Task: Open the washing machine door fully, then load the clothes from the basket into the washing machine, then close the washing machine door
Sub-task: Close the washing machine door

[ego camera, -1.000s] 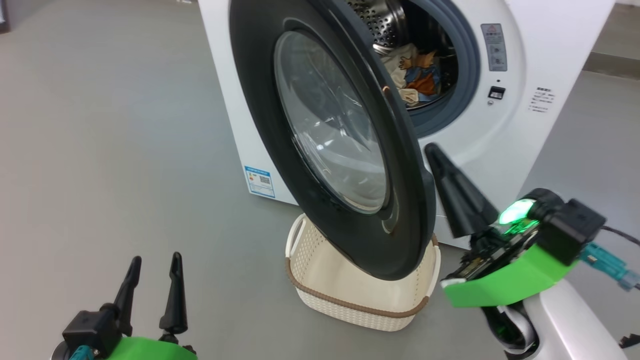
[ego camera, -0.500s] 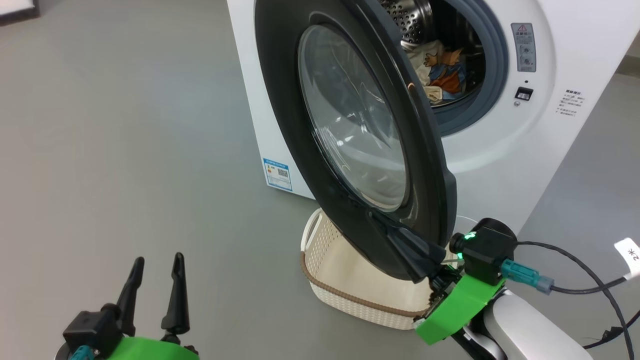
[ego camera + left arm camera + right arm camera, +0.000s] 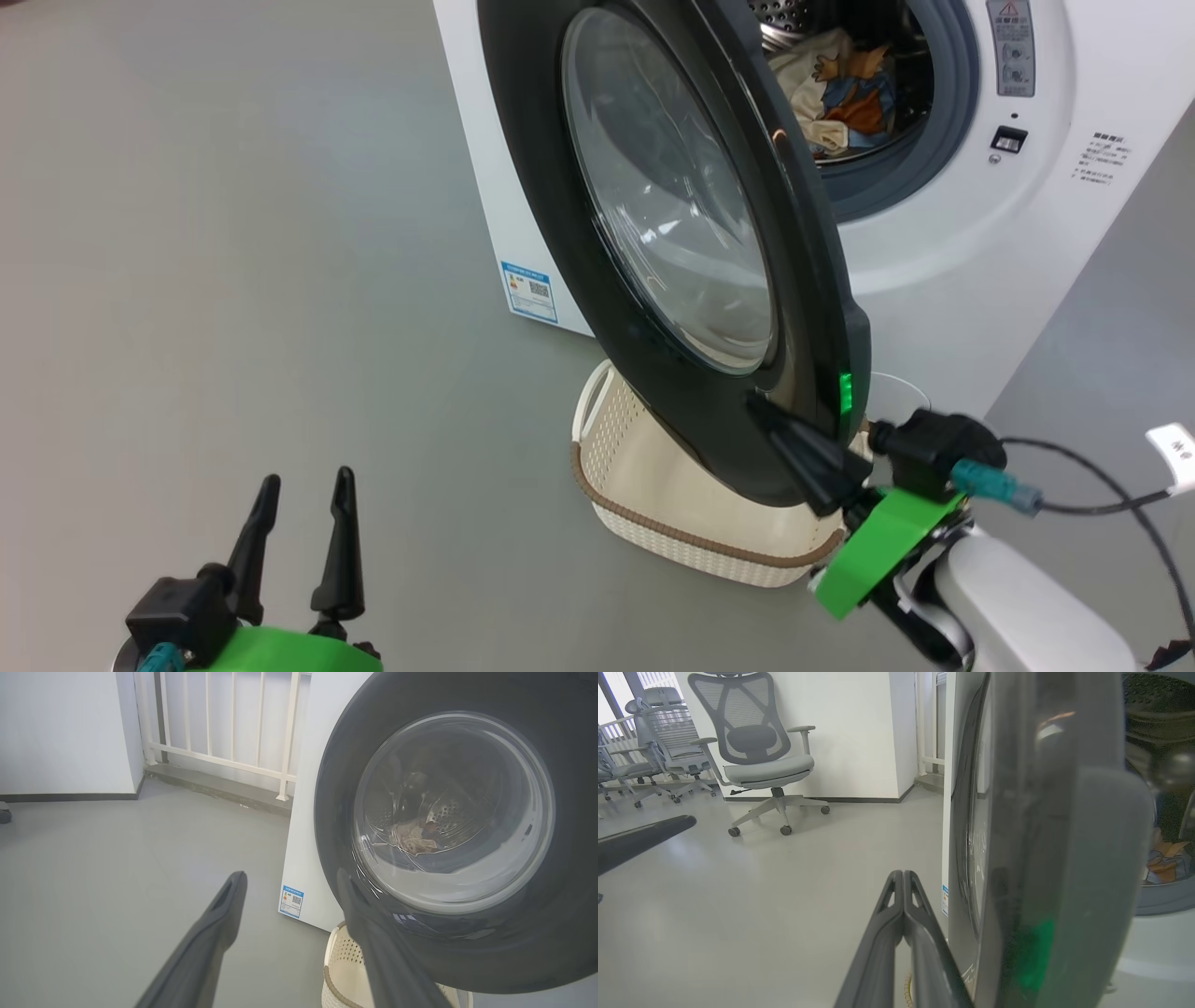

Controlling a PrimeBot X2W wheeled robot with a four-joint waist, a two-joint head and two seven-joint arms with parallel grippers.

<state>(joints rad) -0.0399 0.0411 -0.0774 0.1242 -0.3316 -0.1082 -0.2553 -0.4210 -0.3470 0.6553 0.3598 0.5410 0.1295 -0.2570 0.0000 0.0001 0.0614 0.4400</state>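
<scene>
Right now my right gripper (image 3: 758,408) is clenched, its two dark fingers pressed flat together with nothing between them. Their tips lie on the glossy black outer ring of the washing machine door (image 3: 672,205), low down near its free edge; in the right wrist view they run just beside that outer face, though I cannot tell how hard they bear on it. My left gripper (image 3: 307,478) is released, fingers spread wide and holding nothing, hanging over bare grey floor well apart from the door on its outer side. The door stands partly open, swung out from the washing machine (image 3: 934,252). Behind the door, the clothes (image 3: 840,93) lie in the steel drum, cream and blue with orange print. Directly below the door's lower rim, the basket (image 3: 653,485) sits on the floor, partly hidden by it.
</scene>
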